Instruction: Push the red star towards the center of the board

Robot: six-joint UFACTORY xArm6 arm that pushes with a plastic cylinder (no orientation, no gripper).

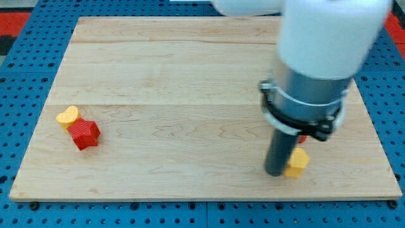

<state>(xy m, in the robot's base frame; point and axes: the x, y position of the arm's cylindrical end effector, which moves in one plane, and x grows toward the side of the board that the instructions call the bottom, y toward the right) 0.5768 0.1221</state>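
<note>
The red star [84, 133] lies on the wooden board [190, 76] near the view's left edge, touching a yellow heart-like block [67, 116] at its upper left. My tip [276, 172] rests on the board at the view's lower right, far from the red star. A yellow block [297, 162] sits right against the tip on its right side. A sliver of a red block [302, 139] shows just above that yellow block, mostly hidden behind the arm.
The white and grey arm body [316, 57] fills the view's upper right and hides part of the board. A blue pegboard [25, 76] surrounds the board on all sides.
</note>
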